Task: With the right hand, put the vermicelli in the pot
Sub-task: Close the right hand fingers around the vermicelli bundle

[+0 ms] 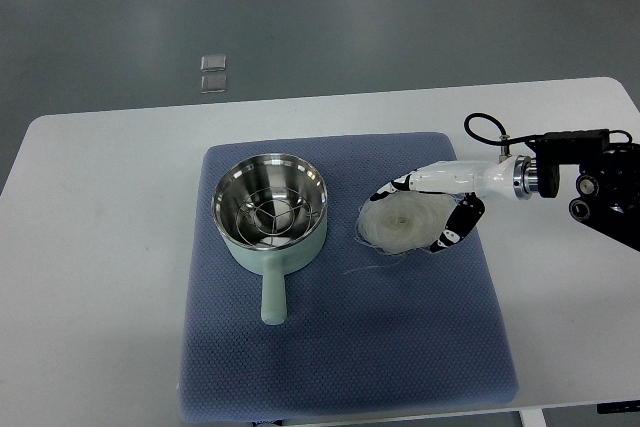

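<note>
A: Where is the pale, round nest of dried vermicelli [403, 223] just now?

B: Seen against the blue-grey quilted mat [340, 347] that covers the middle of the white worktop [100, 247], right of centre. A few loose strands trail off its lower edge onto the mat.

A: And the hand?

B: The right hand [432, 209], white shell with black finger segments, comes in from the picture's right and sits directly on the nest. Its fingers [392, 187] curve round the far rim, and another digit curls round the near right rim, so it cups the bundle from both sides. Whether it is gripping the vermicelli yet, and whether the nest has left the mat, I cannot tell.

A: The left hand?

B: Not visible anywhere.

A: So which way must the load travel?

B: Straight towards the picture's left. The mint-green pot with the shiny steel bowl and wire rack inside [270, 209] stands on the same mat, near the nest but apart from it, at much the same depth from the robot. Its mouth faces up and is uncovered.

A: Anything in the path?

B: Only bare mat between them. The pot's green handle [273, 292] points towards the robot, away from that line, so it should not interfere. The nest looks narrower than the bowl, so it should fit if centred.
</note>
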`<act>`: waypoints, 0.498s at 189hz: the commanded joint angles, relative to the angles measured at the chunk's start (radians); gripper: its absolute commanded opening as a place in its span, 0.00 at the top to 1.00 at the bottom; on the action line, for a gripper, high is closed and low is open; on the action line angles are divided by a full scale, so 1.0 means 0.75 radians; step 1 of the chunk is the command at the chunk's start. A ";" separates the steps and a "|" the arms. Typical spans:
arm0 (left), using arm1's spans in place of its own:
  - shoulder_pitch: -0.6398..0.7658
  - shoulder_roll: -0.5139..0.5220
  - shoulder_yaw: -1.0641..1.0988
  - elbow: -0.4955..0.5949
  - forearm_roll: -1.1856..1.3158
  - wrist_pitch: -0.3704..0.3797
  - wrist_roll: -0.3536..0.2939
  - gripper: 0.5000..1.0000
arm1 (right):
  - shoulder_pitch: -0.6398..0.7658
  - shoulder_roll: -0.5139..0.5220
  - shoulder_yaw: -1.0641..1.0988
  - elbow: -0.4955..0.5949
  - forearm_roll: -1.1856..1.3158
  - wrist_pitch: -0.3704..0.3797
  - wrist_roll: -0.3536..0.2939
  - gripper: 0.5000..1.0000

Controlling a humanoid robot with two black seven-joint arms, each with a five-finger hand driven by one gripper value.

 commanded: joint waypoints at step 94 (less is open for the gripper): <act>0.000 0.000 0.000 0.000 0.000 0.000 0.000 0.00 | -0.021 0.076 0.000 -0.088 -0.052 -0.077 -0.010 0.31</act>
